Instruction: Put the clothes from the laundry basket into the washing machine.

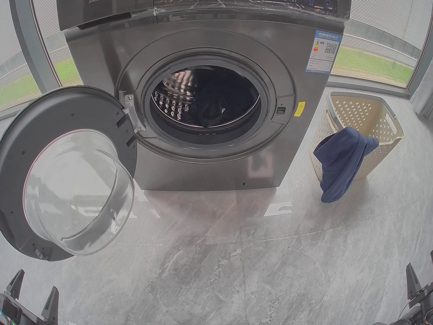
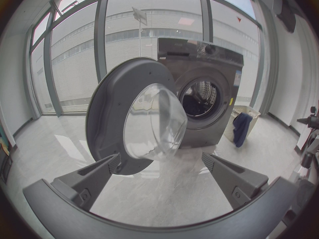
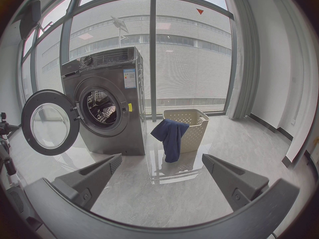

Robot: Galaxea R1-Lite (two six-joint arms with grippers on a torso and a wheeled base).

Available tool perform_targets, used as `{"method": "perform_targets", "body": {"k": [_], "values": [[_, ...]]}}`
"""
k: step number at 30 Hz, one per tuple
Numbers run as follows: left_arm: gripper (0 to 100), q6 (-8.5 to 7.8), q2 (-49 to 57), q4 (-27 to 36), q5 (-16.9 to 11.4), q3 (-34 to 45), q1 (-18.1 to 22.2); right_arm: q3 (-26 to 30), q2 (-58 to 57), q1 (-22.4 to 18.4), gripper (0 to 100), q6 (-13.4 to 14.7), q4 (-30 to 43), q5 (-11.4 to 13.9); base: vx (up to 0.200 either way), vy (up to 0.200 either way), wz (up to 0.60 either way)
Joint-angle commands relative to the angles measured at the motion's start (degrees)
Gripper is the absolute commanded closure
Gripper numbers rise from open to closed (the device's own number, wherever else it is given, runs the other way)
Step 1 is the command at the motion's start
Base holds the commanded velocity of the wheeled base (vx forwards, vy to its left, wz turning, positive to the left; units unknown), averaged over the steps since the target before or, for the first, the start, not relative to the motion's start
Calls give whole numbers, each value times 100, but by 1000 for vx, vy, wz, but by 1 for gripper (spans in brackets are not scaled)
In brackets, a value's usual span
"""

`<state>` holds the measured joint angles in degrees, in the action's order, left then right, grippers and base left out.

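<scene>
A grey front-loading washing machine (image 1: pixel 203 37) stands ahead with its round door (image 1: pixel 67 172) swung wide to the left. Dark clothing (image 1: pixel 212 102) lies inside the drum. To the machine's right stands a cream laundry basket (image 1: pixel 365 113), and a blue garment (image 1: pixel 340 161) hangs over its front rim down toward the floor. My left gripper (image 2: pixel 161 160) is open and holds nothing, low at the near left, facing the door (image 2: pixel 123 117). Open and bare as well, my right gripper (image 3: pixel 161 160) sits at the near right, facing the basket (image 3: pixel 191 126) and the blue garment (image 3: pixel 171 138).
Glossy grey marble floor (image 1: pixel 234 258) stretches between me and the machine. Floor-to-ceiling windows (image 3: pixel 189 57) run behind the machine and basket. A curtain (image 3: pixel 244 67) hangs at the far right corner. The open door reaches out over the floor on the left.
</scene>
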<state>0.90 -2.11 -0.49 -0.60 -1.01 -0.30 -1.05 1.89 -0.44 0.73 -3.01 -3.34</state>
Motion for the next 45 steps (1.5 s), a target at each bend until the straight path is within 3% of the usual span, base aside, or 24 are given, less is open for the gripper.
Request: {"method": "perform_targets", "body": {"k": [1, 3, 26, 41, 45], "values": [[0, -222, 167, 181, 60, 57, 48, 61, -145, 18, 0, -91, 389, 483, 0, 0, 0], [0, -196, 158, 137, -37, 66, 39, 35, -154, 26, 0, -135, 459, 589, 0, 0, 0], [0, -178, 167, 128, -19, 75, 39, 43, -154, 18, 0, -152, 459, 589, 0, -183, 0], [0, -152, 158, 128, -19, 75, 39, 43, -154, 18, 0, -152, 459, 589, 0, 0, 0], [0, -152, 158, 137, -19, 75, 39, 43, -154, 18, 0, -152, 459, 589, 0, -200, 0]]}}
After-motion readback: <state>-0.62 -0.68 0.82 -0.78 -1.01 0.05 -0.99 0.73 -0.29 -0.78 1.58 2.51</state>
